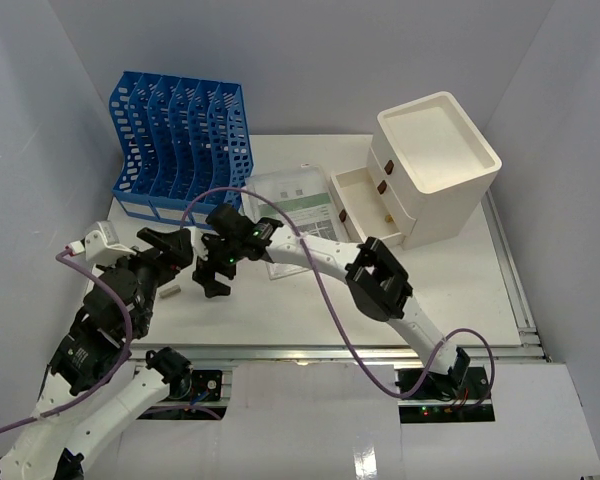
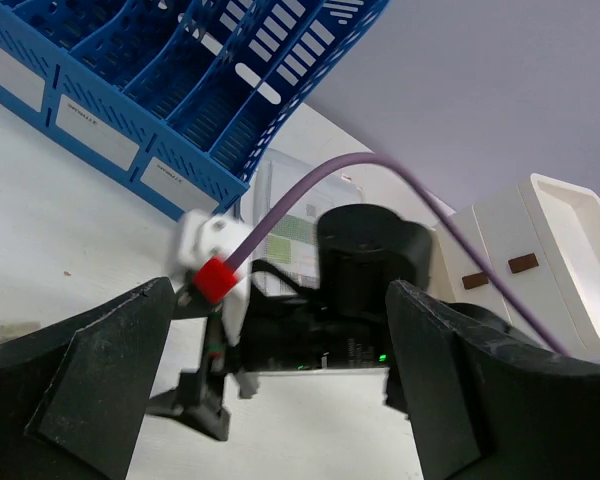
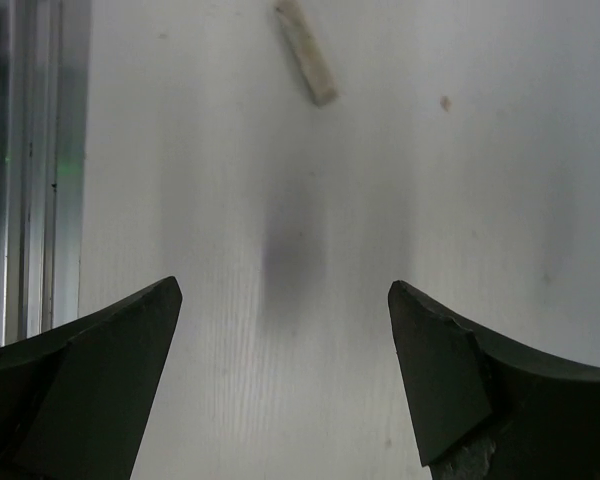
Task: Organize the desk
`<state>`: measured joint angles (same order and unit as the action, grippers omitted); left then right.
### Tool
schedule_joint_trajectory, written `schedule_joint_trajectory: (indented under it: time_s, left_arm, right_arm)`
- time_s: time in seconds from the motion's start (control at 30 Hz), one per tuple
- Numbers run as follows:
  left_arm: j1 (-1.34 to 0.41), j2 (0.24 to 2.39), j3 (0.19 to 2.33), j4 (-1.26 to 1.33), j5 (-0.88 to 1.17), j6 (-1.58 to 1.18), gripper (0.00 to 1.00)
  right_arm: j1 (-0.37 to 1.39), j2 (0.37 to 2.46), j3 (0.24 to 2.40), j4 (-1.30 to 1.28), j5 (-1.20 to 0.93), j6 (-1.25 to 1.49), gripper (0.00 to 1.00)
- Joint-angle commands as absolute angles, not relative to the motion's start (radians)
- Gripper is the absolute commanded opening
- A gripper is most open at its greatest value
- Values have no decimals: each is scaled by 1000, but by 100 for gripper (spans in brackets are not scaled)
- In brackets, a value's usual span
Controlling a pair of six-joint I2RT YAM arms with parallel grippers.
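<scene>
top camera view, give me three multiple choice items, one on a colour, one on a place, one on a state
1. The file rack is: A red; B green; C blue.
2. The paper sheet lies: A hanging off the front edge; B on the desk between the rack and the drawer cabinet; C on the cabinet's top.
3. The right pincer is: A open and empty; B shut on the sheet; C shut on a small stick.

C, its slotted walls are plainly blue.
B, it lies flat on the white top with the rack to one side and the cabinet to the other.
A, the right wrist view shows only bare desk between its spread fingers.
</scene>
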<state>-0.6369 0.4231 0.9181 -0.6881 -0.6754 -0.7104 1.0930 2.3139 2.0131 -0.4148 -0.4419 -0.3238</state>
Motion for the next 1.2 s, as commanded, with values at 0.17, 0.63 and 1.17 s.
schedule_joint_trajectory:
  time_s: [0.17,0.63,1.17]
  left_arm:
    - [-637,391,992,-802,-638,-741,98]
    - [-637,347,939,-807,-593,-792,98]
    - [-637,323,917,-844,-566,-860,98]
  right_arm:
    - [1129,2440,2059,-178,-664,-733,90]
    - [1149,2641,2274,-40,-535,-602,96]
    - [1171,2687,2251,29,-594,-516,35]
